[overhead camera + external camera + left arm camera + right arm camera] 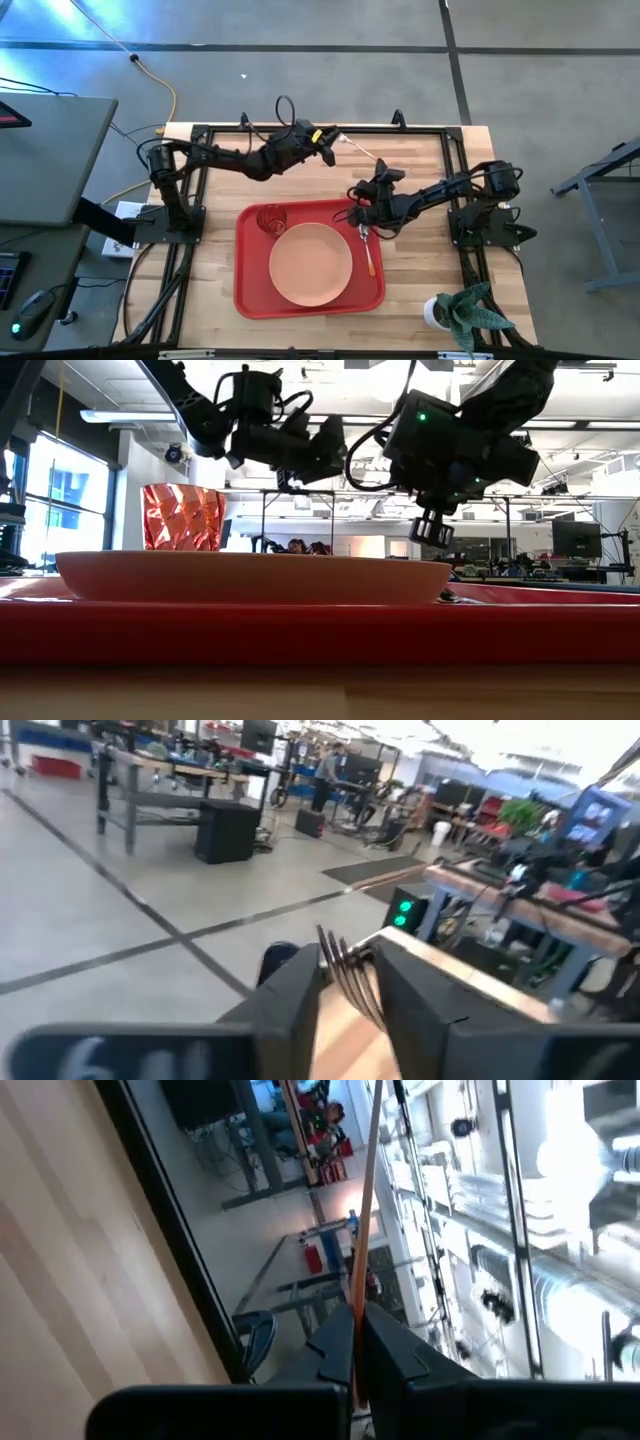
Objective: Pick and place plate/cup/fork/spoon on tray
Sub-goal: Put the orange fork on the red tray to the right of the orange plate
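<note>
Tray (320, 630) w/ plate (250, 575), cup (183, 517); right end effector (345, 985) grips fork (350, 975).

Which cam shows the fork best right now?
Left wrist view: the fork fills the close foreground, its tines clear between the left gripper fingers. The high view shows it only as a thin sliver sticking out past that gripper. I cannot make it out in the low view.
</note>
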